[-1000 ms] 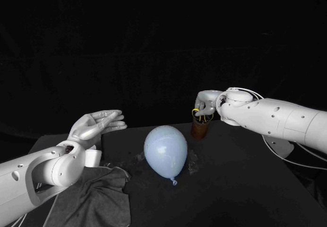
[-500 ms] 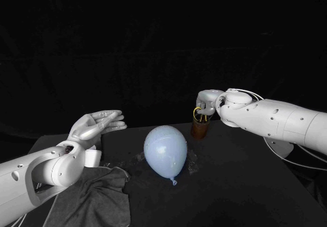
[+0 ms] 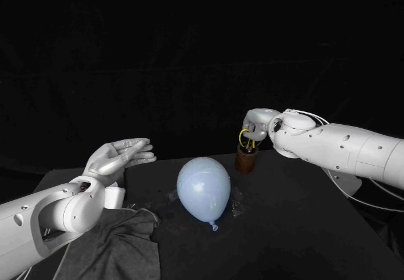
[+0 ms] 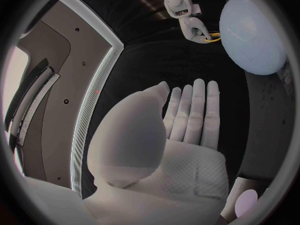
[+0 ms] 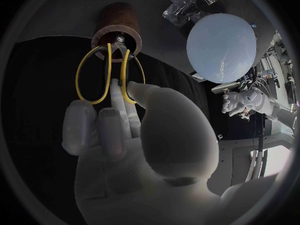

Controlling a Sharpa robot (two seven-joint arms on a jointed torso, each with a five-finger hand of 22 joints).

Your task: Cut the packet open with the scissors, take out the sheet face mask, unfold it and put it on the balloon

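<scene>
Head camera overlooks the surface (image 3: 295, 233); wrist cameras sit close behind left robot hand (image 4: 181, 135) and right robot hand (image 5: 125, 135); all share the balloon (image 3: 204, 188).

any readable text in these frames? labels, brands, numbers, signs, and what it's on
No text can be read in any view.
balloon: plain, no print.
scissors and brown holder: no marks visible.
shiny crumpled plastic beside the balloon: if it has any print, it is too blurred to read.
</scene>
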